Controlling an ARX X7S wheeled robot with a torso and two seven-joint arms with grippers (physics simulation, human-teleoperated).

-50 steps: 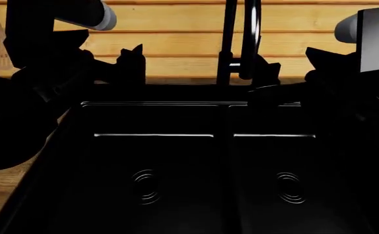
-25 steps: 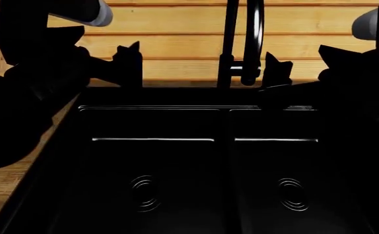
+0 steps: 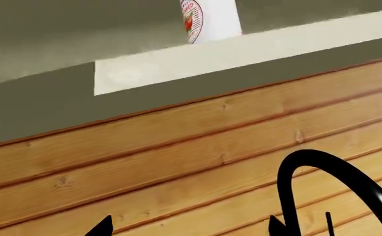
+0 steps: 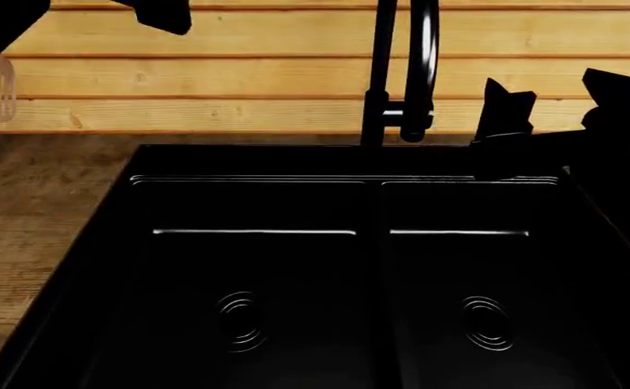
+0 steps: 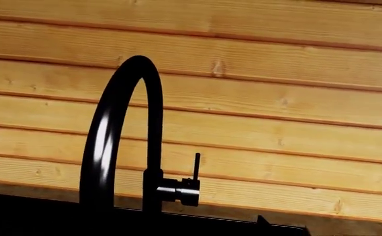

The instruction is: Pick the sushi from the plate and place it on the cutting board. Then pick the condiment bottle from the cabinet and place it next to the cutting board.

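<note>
The left arm is lifting out of the head view, uncovering the wooden table [image 4: 33, 211] beside the black double sink [image 4: 326, 267]. The right gripper [image 4: 504, 109] is hanging by the black curved faucet [image 4: 401, 73]; I cannot tell how either arm's jaws stand. Above the plank wall, the white-labelled condiment bottle [image 3: 209, 19] is standing on the cabinet shelf [image 3: 243, 54], so a blind upward reach is risking knocking it over.

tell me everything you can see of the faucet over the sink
The faucet is glossy black, apparently metal, with a tall gooseneck spout arching over and down again. A short side lever on a stubby valve body sticks out low on its upright stem. It stands upright at the back edge of the black double sink, about above the divider between the two basins, in front of the wooden plank wall. No water runs from it and nothing touches it.
</note>
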